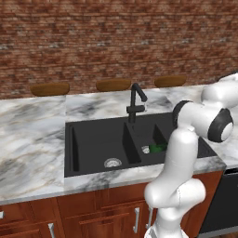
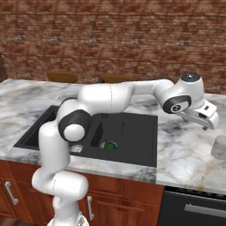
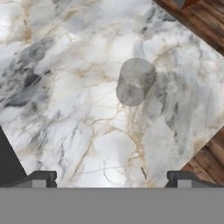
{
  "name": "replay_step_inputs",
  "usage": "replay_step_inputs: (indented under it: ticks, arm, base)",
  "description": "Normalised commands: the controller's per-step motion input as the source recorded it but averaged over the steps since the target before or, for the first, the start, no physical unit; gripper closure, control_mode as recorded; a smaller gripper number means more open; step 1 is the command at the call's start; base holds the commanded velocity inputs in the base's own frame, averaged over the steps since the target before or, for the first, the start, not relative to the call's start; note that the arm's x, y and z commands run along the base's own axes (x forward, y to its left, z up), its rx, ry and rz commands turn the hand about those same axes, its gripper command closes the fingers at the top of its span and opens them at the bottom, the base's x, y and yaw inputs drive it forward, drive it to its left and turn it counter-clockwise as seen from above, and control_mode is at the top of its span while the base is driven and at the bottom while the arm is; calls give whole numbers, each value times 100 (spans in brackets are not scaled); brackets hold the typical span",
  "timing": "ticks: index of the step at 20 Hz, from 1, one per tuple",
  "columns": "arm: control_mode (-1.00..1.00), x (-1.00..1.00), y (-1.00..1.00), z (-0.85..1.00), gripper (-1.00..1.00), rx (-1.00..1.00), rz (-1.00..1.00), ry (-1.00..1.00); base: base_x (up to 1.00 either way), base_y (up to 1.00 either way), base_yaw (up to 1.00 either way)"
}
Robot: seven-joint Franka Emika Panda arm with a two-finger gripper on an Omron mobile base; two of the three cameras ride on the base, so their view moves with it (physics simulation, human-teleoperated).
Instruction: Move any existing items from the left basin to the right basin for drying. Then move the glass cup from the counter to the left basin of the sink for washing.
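Marble counter (image 3: 65,109) lies under your gripper (image 3: 112,179) — jaws wide, empty. You see the glass cup (image 3: 134,82) upright ahead, untouched.

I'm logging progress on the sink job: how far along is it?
Done: the small glossy dark-green item lies in the narrower black right basin, and the wider left basin shows just its drain. In hand: the open gripper hovers over the white marble counter, above the pale see-through glass cup. Left: grasping the cup and placing it in the left basin.
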Motion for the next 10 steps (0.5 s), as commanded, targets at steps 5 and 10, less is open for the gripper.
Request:
replay_step_inputs:
  ticks: [5,10]
  arm:
    - [-100,7,-24,-3,-100,5,0,0]
    - [-100,7,-20,-8,-100,1,0,0]
  base:
    - [0,0,0]
    - [0,0,0]
